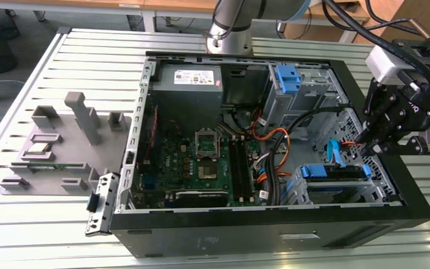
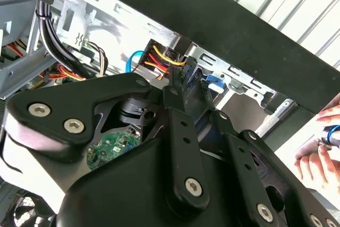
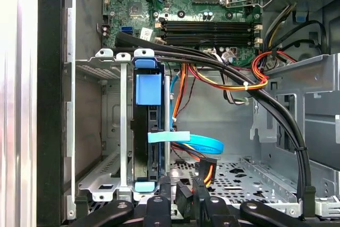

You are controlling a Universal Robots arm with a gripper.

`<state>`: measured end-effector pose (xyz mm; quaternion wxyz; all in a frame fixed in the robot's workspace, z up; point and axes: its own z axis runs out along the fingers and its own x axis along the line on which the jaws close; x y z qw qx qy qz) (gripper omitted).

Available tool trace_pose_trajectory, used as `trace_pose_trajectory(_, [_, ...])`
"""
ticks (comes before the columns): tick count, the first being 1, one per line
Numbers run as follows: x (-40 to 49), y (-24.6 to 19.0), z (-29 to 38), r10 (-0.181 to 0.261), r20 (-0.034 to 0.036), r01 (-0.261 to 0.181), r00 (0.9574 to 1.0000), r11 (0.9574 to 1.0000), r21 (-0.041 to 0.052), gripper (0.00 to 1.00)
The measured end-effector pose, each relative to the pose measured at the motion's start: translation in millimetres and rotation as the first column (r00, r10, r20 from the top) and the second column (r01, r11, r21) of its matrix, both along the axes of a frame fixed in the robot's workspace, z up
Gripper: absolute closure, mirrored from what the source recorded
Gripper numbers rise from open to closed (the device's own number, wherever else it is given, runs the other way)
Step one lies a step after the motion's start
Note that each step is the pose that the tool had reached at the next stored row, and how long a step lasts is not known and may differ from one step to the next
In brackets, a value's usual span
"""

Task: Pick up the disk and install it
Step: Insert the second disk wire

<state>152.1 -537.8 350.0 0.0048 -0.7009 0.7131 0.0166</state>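
Blue-bracketed, the disk (image 1: 336,172) is sitting in the drive cage of the open computer case (image 1: 275,224) on the counter (image 1: 88,61), with the end effector (image 1: 383,147) hanging just above; its fingers are slightly apart. In the first wrist view the disk (image 3: 146,131) is standing on edge, long axis along the cage rails, black cables (image 3: 239,83) crossing beside it. In the second wrist view a person's hand (image 2: 321,147) is showing beyond the case wall.

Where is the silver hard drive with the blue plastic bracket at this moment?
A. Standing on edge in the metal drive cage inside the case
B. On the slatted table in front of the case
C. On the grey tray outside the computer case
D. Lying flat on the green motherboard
A: in the first wrist view the silver hard drive with the blue plastic bracket stands on edge in the metal drive cage, close to the pincer.
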Motion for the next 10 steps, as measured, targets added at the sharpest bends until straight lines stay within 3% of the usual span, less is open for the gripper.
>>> trace_pose_trajectory(5, [0.1,0.0,0.0,0.0,0.0,0.0,1.0,1.0,0.0004,0.7])
trace_pose_trajectory(10, [6.2,0.0,0.0,-0.005,-0.0127,0.005,0.9999,1.0,-0.004,0.7])
